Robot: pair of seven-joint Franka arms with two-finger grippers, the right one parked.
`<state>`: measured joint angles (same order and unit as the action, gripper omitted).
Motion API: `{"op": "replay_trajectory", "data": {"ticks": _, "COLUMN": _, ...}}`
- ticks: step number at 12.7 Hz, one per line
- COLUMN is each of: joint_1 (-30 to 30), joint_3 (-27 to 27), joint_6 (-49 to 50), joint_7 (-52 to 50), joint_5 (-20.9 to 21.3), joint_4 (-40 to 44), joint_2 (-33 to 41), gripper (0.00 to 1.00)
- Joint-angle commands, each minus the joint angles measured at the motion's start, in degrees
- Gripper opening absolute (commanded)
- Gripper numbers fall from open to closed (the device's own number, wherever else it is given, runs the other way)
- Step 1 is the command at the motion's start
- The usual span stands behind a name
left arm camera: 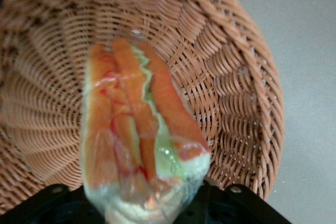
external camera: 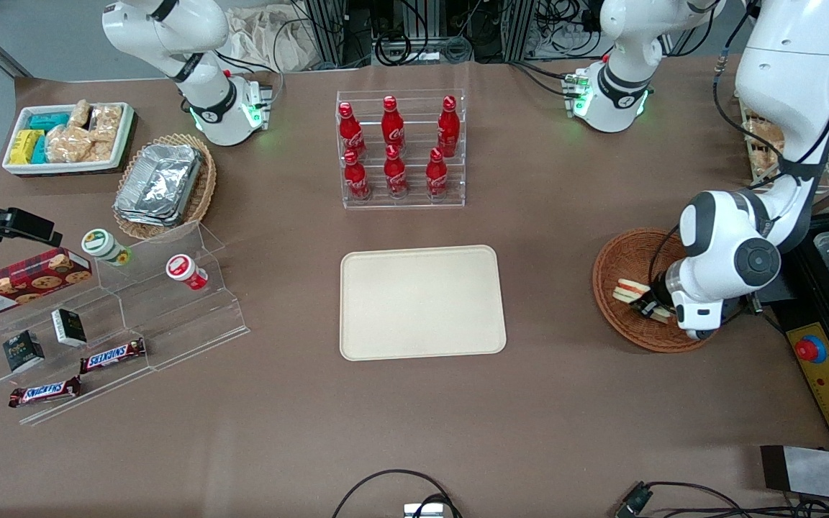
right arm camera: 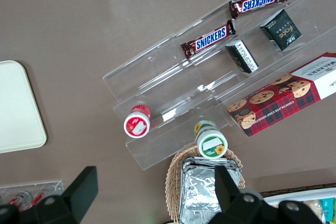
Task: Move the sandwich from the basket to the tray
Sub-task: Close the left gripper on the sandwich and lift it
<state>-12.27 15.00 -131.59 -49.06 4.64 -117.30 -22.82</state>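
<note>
The sandwich (external camera: 629,291), a wrapped white-bread wedge with red and orange layers, is in the round reddish-brown wicker basket (external camera: 623,255) toward the working arm's end of the table. My left gripper (external camera: 648,307) is down inside the basket and is shut on the sandwich's wider end. In the left wrist view the sandwich (left arm camera: 136,129) fills the space between the jaws, with the basket's weave (left arm camera: 231,77) around and below it. The cream-beige tray (external camera: 422,302) lies flat at the table's middle, with nothing on it; its corner also shows in the right wrist view (right arm camera: 16,108).
A clear rack of red cola bottles (external camera: 400,147) stands farther from the front camera than the tray. A yellow control box with a red button (external camera: 817,367) lies beside the basket at the table's edge. Clear stepped shelves with snacks (external camera: 134,309) and a foil-container basket (external camera: 162,183) are toward the parked arm's end.
</note>
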Motion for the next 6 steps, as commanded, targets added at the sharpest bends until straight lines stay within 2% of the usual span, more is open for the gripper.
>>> {"op": "replay_trajectory", "data": {"ticks": 1, "joint_1": 0.6, "joint_3": 0.4, "joint_6": 10.7, "joint_7": -0.5, "joint_5": 2.0, "joint_4": 4.9, "joint_2": 4.2, "gripper": 0.0}}
{"op": "replay_trajectory", "data": {"ticks": 3, "joint_1": 0.9, "joint_3": 0.6, "joint_6": 14.9, "joint_7": -1.2, "joint_5": 3.3, "joint_4": 7.0, "joint_2": 5.0, "gripper": 0.0}}
{"op": "replay_trajectory", "data": {"ticks": 6, "joint_1": 0.9, "joint_3": 6.1, "joint_6": 27.7, "joint_7": -0.4, "joint_5": 3.3, "joint_4": 17.7, "joint_2": 5.9, "gripper": 0.0}}
